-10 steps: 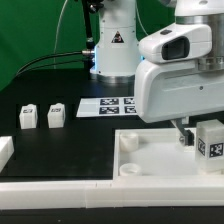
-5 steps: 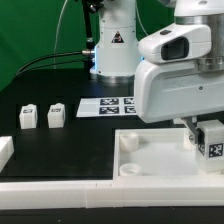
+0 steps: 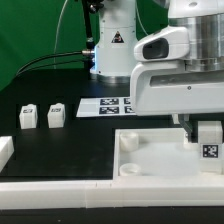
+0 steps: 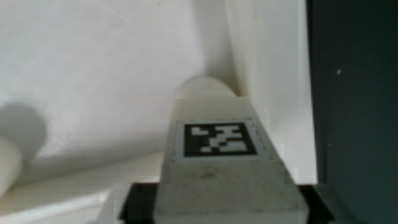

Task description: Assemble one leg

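My gripper (image 3: 205, 128) is shut on a white leg (image 3: 209, 147) with a black-and-white marker on its face, and holds it upright over the near right corner of the large white tray (image 3: 150, 160). In the wrist view the leg (image 4: 217, 150) fills the middle, its marker facing the camera, with the dark fingertips (image 4: 151, 203) pressed on both its sides. Its tip points at the tray's corner beside the raised rim. Two more white legs (image 3: 28, 117) (image 3: 56, 114) stand on the black table at the exterior view's left.
The marker board (image 3: 106, 104) lies on the table behind the tray. A white part (image 3: 5, 150) sits at the exterior view's left edge. A long white rim (image 3: 60, 190) runs along the front. The robot base (image 3: 112, 45) stands at the back.
My gripper has turned with the leg, staying at about the same spot by the tray's corner.
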Robot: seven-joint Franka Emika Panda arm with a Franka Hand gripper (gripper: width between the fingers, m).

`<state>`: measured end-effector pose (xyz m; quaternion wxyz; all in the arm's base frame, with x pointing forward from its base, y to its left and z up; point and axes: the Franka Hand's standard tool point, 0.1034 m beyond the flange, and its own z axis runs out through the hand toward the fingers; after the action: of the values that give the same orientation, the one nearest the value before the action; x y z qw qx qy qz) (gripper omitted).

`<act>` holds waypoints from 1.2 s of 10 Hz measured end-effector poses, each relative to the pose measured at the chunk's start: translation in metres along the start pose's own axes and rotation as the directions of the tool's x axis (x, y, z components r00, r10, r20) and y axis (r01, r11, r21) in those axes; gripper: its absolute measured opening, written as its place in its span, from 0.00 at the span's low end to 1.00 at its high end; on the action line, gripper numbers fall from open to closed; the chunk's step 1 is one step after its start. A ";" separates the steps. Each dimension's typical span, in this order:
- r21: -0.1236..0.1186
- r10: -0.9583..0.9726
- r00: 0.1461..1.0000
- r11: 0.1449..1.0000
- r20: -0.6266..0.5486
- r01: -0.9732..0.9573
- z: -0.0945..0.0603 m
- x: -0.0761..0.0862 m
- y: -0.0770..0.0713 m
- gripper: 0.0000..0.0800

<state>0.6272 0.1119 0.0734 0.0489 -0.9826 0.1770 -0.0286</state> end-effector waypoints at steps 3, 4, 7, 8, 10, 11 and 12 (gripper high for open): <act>-0.003 0.340 0.940 0.940 -0.004 -0.340 0.000 0.000 0.002 0.36; -0.004 0.451 0.892 0.892 -0.003 -0.451 0.000 0.000 0.002 0.36; -0.004 0.700 0.714 0.714 0.006 -0.700 0.000 0.000 0.004 0.36; -0.003 0.749 0.663 0.663 0.013 -0.749 0.000 0.000 0.005 0.36; -0.003 0.763 0.646 0.646 0.016 -0.763 0.000 0.000 0.005 0.36; -0.003 0.760 0.650 0.650 0.016 -0.760 0.001 0.000 0.005 0.36; -0.002 0.748 0.664 0.664 0.016 -0.748 0.001 0.000 0.005 0.56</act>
<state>0.6254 0.1075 0.0720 0.0599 -0.8237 0.5639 0.0012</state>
